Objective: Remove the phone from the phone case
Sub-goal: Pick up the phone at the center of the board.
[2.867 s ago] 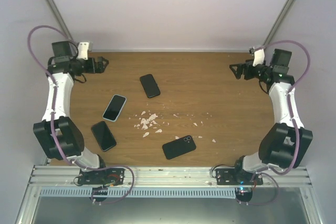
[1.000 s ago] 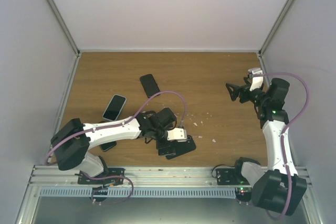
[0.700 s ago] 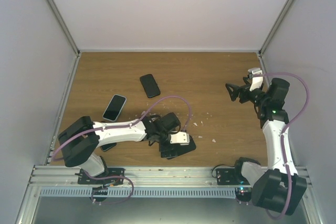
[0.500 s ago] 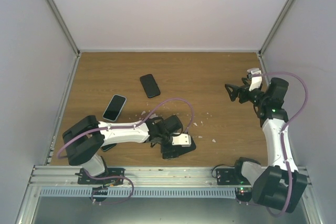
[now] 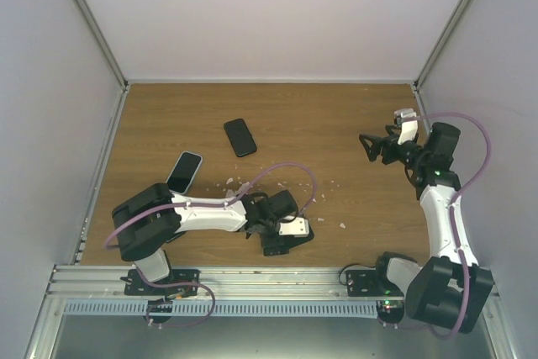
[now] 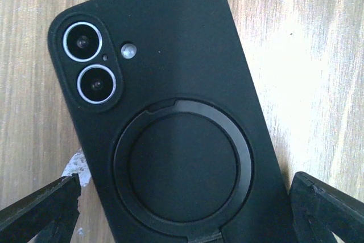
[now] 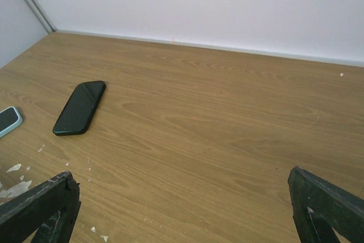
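The phone in its black case [image 6: 170,123] lies face down on the wooden table, with two camera lenses at upper left and a round ring stand in the middle. In the top view it [image 5: 287,246] lies near the front edge, partly under my left arm. My left gripper [image 6: 185,220] is open, low over the case's lower end, with a finger on each side and nothing held; it also shows in the top view [image 5: 267,241]. My right gripper [image 5: 366,147] is open and empty, held above the table at the right, far from the case; its own view [image 7: 185,214] shows bare wood between the fingers.
A bare black phone [image 5: 240,137] lies at the back centre, also in the right wrist view [image 7: 79,107]. A phone in a light blue case [image 5: 183,172] lies to the left. White crumbs [image 5: 239,187] are scattered mid-table. Walls enclose the table on three sides.
My left arm has swung from the back-left corner to the black-cased phone and lowered over it. My right arm has come forward from the back-right corner and has stayed nearly still since.
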`<state>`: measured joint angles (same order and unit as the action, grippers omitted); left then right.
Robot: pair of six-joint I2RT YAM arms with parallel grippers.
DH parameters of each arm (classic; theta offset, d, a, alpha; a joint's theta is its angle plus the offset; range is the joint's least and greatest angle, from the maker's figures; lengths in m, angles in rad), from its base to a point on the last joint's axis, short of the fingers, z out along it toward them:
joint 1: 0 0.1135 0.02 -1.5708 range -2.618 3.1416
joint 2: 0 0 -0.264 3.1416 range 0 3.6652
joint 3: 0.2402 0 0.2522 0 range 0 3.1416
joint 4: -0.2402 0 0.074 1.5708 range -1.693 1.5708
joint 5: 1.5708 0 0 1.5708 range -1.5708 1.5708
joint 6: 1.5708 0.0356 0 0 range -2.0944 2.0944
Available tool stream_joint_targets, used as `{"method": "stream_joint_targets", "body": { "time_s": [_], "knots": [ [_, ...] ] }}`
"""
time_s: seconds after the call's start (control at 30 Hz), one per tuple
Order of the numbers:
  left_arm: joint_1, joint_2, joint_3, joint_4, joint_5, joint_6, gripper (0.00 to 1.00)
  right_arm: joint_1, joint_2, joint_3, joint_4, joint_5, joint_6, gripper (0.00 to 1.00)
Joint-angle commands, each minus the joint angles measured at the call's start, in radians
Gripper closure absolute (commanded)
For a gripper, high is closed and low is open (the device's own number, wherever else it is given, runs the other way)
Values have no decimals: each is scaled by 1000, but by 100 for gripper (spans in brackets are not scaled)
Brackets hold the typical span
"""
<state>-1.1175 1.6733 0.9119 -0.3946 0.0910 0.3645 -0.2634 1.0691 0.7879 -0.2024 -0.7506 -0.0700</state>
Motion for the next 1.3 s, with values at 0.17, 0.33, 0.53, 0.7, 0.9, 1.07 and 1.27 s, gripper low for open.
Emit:
{"method": "stream_joint_targets", "body": {
  "time_s": [0.17,0.33,0.53,0.7,0.9,1.07,1.27],
  "knots": [
    [14,52,-7,24,-75,20,1,-4,18,51,2,0,12,0],
    [68,43,2,12,-62,9,1,-4,23,58,1,17,10,0],
    [142,61,26,12,-116,8,6,-4,27,64,4,32,15,0],
    [195,87,62,-14,-37,5,9,-4,32,68,4,37,18,0],
    [196,116,80,-17,-6,40,12,-4,26,68,13,68,19,1],
    [196,150,114,-27,9,87,10,-4,35,81,10,62,19,1],
    [196,212,166,-46,8,72,23,-4,37,97,-8,65,8,0]
  ]
}}
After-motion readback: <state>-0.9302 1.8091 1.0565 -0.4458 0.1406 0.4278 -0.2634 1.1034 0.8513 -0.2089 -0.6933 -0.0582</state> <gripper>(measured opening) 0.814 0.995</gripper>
